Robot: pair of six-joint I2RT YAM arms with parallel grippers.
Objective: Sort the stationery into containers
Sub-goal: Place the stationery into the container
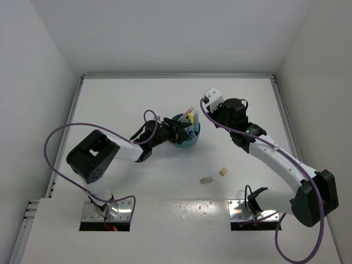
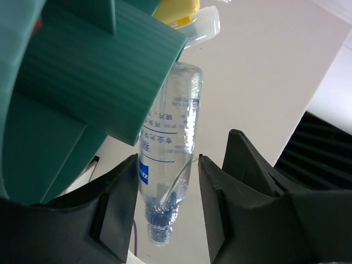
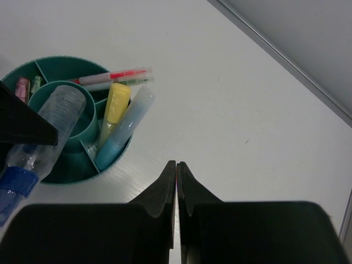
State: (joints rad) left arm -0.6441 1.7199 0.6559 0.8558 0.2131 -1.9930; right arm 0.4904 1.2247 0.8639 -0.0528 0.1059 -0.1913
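The teal organiser (image 1: 188,144) (image 2: 82,71) (image 3: 61,59) stands mid-table. A clear bottle with a blue cap (image 2: 168,148) (image 3: 49,124) leans out of its centre cup. My left gripper (image 1: 175,132) (image 2: 168,165) is open around the cap end, with a gap on the right side. The ring compartments hold a yellow marker (image 3: 116,104), a blue marker (image 3: 124,132), a pink pen (image 3: 113,75) and small pink and green pieces (image 3: 23,88). My right gripper (image 1: 219,110) (image 3: 177,163) hangs shut and empty over bare table right of the organiser.
A tan block (image 1: 223,171) and a grey block (image 1: 206,179) lie on the table in front of the organiser, between the two arm bases. White walls enclose the table on three sides, and a raised rail (image 3: 286,66) runs along its far edge.
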